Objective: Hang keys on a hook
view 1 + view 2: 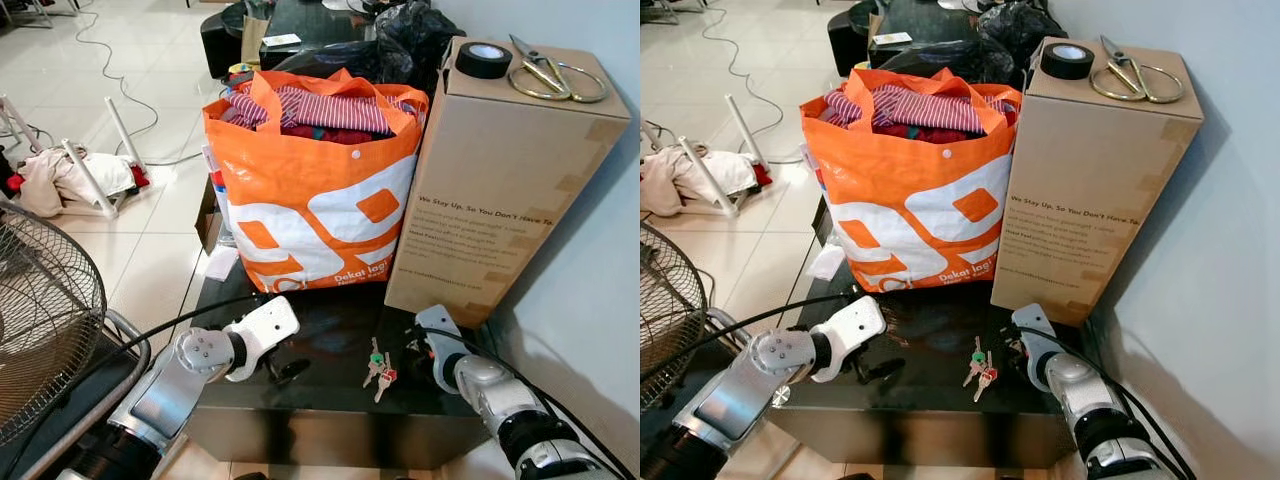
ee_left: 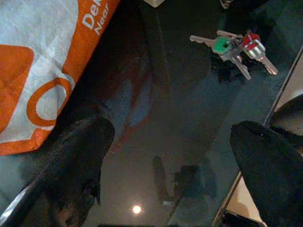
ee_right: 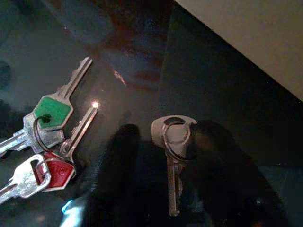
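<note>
Fingers (image 2: 80,156) of my left gripper (image 1: 283,368) stand wide apart, holding nothing, low over the glossy black table (image 1: 330,400) near its front edge. From the left wrist camera I see the two black tips spread to either side, with the bunch of keys (image 2: 234,47) lying on the dark surface beyond them and well apart from both tips. My right gripper (image 1: 418,345) is down at the table's right side, just beside the bunch. Its wrist camera is dark, and I cannot tell whether its fingers are open or closed. Close under that camera is a single key with a grey head (image 3: 173,137). Near it is the bunch, with a green-capped key (image 3: 53,111), a red-capped key (image 3: 57,170) and plain silver ones joined on a ring.

From the head cameras, the keys rest between my two grippers, nearer the right one, towards the front of the table. Behind them an orange and white shopping bag (image 1: 315,195) stands upright, stuffed with striped and red clothes. Just beside it, on the right, a tall cardboard box (image 1: 500,170) carries a roll of black tape (image 1: 484,59) and a pair of scissors (image 1: 545,72) on its top. To the left I see a fan's wire grille (image 1: 40,310), and a white rack with clothes (image 1: 75,175) lying on the tiled floor (image 1: 150,250).
</note>
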`<state>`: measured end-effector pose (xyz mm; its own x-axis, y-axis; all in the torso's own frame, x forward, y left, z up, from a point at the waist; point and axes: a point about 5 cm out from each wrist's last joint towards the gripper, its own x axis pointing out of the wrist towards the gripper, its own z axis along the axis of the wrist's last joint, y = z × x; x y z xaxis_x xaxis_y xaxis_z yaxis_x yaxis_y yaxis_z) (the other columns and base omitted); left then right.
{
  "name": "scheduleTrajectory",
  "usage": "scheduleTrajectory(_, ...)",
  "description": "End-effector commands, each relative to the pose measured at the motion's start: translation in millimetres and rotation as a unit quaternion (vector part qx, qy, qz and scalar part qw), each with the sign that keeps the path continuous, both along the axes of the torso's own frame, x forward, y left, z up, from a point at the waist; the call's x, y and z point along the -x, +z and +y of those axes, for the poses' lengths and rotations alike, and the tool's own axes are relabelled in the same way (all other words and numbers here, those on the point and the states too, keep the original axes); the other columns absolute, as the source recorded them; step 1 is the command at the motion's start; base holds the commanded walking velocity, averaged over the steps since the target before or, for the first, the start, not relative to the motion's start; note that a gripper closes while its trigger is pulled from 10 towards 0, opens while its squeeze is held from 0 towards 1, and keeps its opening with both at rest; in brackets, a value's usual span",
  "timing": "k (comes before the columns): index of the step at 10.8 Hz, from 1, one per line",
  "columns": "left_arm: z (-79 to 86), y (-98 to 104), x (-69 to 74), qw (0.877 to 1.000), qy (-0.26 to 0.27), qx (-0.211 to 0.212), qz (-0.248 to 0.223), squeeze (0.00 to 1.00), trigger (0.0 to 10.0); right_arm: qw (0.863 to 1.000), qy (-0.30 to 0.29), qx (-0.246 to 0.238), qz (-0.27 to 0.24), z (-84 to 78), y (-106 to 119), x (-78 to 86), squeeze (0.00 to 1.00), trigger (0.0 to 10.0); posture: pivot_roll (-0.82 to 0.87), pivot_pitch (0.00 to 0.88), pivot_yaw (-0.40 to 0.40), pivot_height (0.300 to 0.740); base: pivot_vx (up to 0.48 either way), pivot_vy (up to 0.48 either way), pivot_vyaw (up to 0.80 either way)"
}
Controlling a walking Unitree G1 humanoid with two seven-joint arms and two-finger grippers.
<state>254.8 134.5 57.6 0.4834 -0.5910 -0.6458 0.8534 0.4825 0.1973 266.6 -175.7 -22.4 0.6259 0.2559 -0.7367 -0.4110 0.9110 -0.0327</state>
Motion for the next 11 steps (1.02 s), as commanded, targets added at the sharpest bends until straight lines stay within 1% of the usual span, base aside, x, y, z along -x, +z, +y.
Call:
scheduleTrajectory(1, 0.9, 0.2, 1.7, 1.000, -0.008, 0.000, 0.006, 0.00, 10.0, 1.000, -0.002, 0.004, -0.004, 0.1, 1.9, -3.6, 1.00, 10.0, -0.08, 0.000, 0.044, 0.740, 0.000, 0.000, 0.00)
scheduleTrajectory(4, -0.1, 0.4, 5.3, 0.999, -0.037, 0.021, 0.033, 0.00, 10.0, 1.000, -0.004, 0.014, -0.007, -3.2, 2.6, -5.2, 1.00, 10.0, -0.08, 0.000, 0.048, 0.740, 0.000, 0.000, 0.00)
scheduleTrajectory(5, 1.6, 1.3, 5.2, 0.998, -0.041, 0.023, 0.035, 0.00, 10.0, 1.000, -0.004, 0.019, -0.007, -2.9, 2.2, -5.6, 0.00, 10.0, -0.08, 0.000, 0.051, 0.740, 0.000, 0.000, 0.00)
scheduleTrajectory(6, 1.9, 1.3, 4.9, 0.998, -0.042, 0.024, 0.036, 0.00, 10.0, 1.000, -0.004, 0.021, -0.007, -1.4, 1.5, -5.6, 0.00, 10.0, -0.08, 0.000, 0.052, 0.740, 0.000, 0.000, 0.00)
scheduleTrajectory(7, 2.3, 1.6, 4.2, 0.998, -0.043, 0.025, 0.037, 0.00, 10.0, 1.000, -0.004, 0.013, -0.004, 2.1, 0.5, -5.5, 0.00, 4.2, -0.08, 0.000, 0.051, 0.740, 0.000, 0.000, 0.00)
scheduleTrajectory(8, 2.4, 1.9, 3.6, 0.998, -0.043, 0.025, 0.038, 0.00, 10.0, 1.000, -0.005, 0.011, -0.002, 3.1, 0.2, -5.7, 0.00, 2.0, -0.08, 0.000, 0.049, 0.740, 0.000, 0.000, 0.00)
scheduleTrajectory(9, 2.7, 1.9, 3.3, 0.998, -0.043, 0.025, 0.038, 0.00, 10.0, 1.000, -0.007, 0.011, -0.001, 3.5, -0.5, -5.7, 0.00, 0.0, -0.08, 0.000, 0.049, 0.740, 0.000, 0.000, 0.00)
scheduleTrajectory(11, 3.2, 1.9, 3.3, 0.998, -0.042, 0.025, 0.038, 0.00, 10.0, 1.000, -0.010, 0.012, 0.003, 3.3, -1.7, -5.1, 0.00, 0.0, -0.07, 0.000, 0.050, 0.740, 0.000, 0.000, 0.00)
